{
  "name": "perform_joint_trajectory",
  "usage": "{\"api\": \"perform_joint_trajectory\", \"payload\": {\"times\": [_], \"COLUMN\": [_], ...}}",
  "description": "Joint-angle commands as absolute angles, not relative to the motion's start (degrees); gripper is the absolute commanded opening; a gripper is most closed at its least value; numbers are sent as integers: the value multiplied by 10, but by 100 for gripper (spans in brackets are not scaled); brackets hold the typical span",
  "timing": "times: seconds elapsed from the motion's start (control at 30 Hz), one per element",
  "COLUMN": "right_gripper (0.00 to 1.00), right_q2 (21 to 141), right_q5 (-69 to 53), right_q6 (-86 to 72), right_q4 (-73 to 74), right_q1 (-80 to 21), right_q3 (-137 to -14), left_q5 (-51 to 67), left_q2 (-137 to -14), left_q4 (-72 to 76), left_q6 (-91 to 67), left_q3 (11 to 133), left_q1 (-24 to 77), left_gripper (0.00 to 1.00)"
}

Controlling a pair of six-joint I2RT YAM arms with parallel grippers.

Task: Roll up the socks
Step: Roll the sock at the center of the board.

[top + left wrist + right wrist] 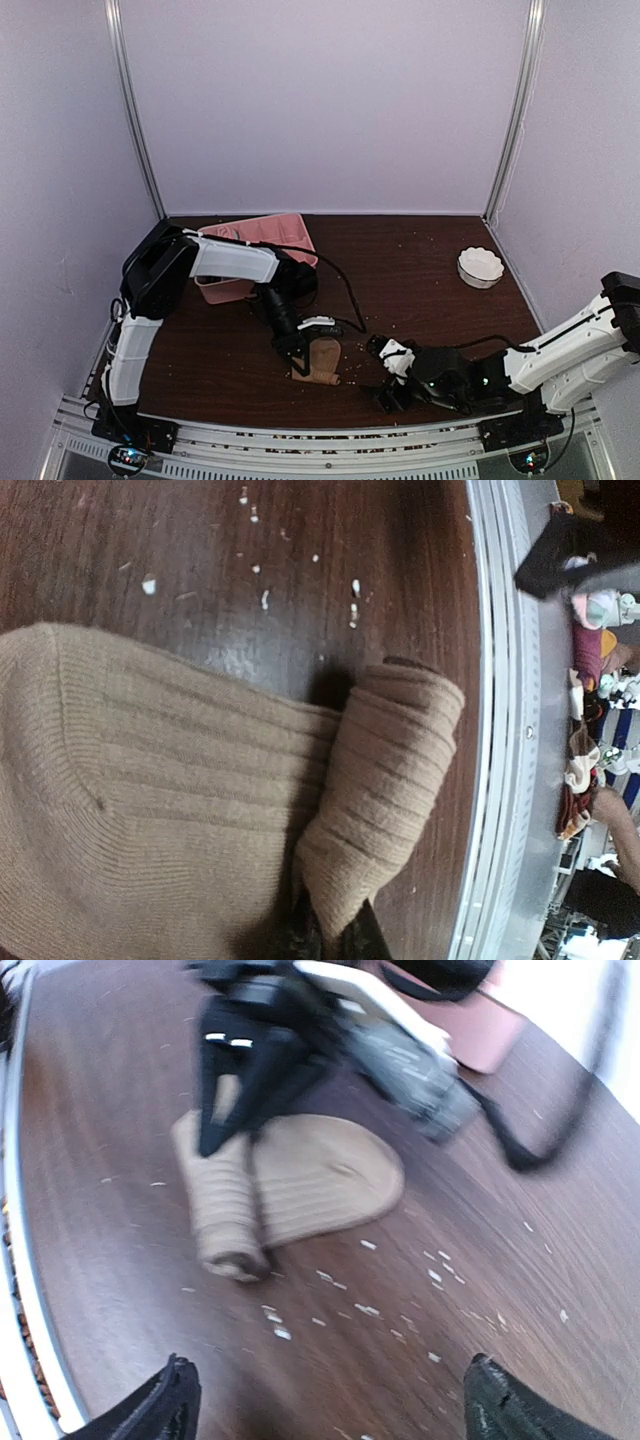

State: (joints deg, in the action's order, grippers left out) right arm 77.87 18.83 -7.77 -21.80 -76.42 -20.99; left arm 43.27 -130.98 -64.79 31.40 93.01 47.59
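So: tan sock [322, 362] lies on the table [430, 290] near the front edge, near end partly rolled. Left gripper [298, 350] pinches the roll [385, 770]. Right gripper [335, 1405] is spread, apart, empty. Suggest tight turns toward the rounded end, with the right pinning the flat part.

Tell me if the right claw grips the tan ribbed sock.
No: the right claw stands open, apart from the tan ribbed fabric sock.

tan ribbed sock [120, 780] on dark wooden table [200, 560], rolled end pinched by left hand [330, 925], white crumbs [265, 600]
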Motion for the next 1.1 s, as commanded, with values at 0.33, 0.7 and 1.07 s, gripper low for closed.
{"api": "perform_joint_trajectory", "payload": {"times": [0.33, 0.7, 1.07], "right_gripper": [67, 41, 16], "right_q2": [990, 1038, 1051], "right_q5": [193, 118, 74], "right_q6": [163, 177, 127], "right_q4": [-111, -66, -54], "right_q1": [-823, -771, -752], "right_q3": [-444, -497, -485], "left_q5": [362, 352, 339], "left_q2": [-1391, -1403, -1400], "left_q4": [-687, -692, -693], "left_q6": [303, 303, 319], "left_q3": [945, 971, 982], "left_q1": [476, 476, 472], "left_gripper": [0, 3, 17]}}
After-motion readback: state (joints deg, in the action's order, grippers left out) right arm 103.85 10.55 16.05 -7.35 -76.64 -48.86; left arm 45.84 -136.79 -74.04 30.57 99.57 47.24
